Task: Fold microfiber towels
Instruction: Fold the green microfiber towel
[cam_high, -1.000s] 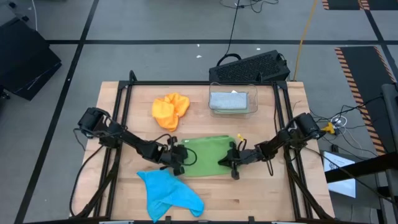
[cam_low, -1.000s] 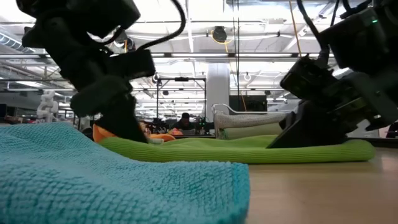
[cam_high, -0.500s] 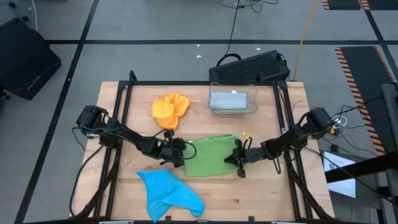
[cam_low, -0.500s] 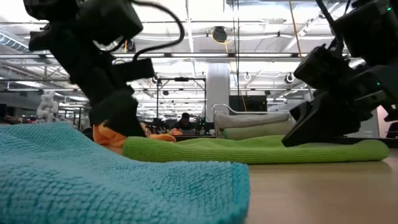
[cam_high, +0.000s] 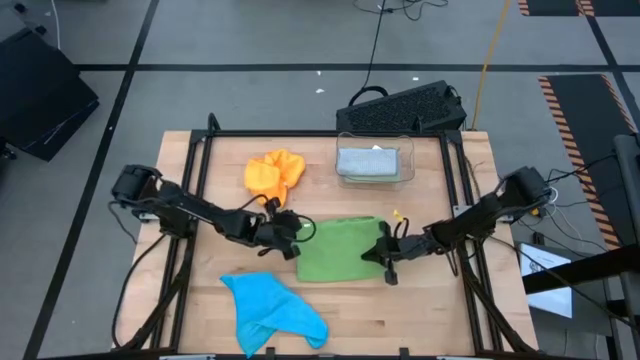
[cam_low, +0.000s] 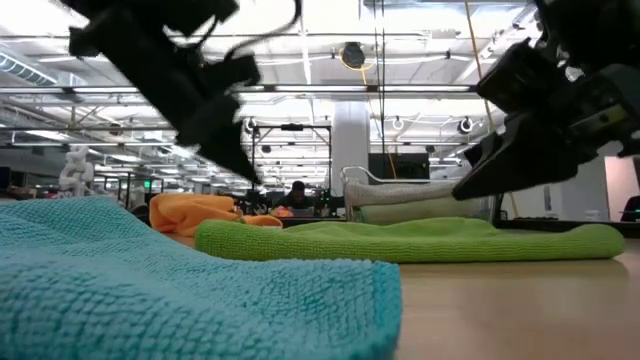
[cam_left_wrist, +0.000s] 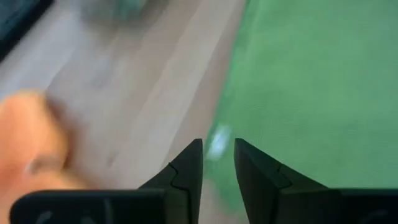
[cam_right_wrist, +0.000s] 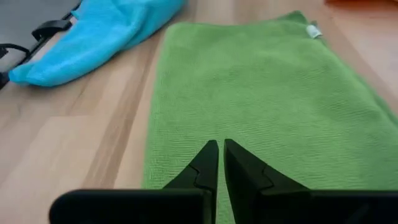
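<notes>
A green towel (cam_high: 340, 252) lies flat at the table's middle, a small white tag (cam_right_wrist: 313, 31) at one corner. My left gripper (cam_high: 296, 240) hangs just above the towel's left edge (cam_left_wrist: 249, 124), its fingers a narrow gap apart with nothing between them. My right gripper (cam_high: 380, 256) is shut and hangs above the towel's right part (cam_right_wrist: 261, 93). The low view shows both grippers clear of the cloth (cam_low: 400, 240). An orange towel (cam_high: 273, 176) lies crumpled at the far left, and a blue towel (cam_high: 272, 312) lies bunched at the near left.
A clear bin (cam_high: 375, 163) holding a pale folded towel stands at the far middle. A black case with a handle lies beyond the table's far edge. Bare wood shows at the near right, beside the blue towel.
Both grippers have risen off the green towel. The left has also gone toward the far edge and the right a little toward the right edge. The green towel has slid slightly toward the right and still lies flat.
</notes>
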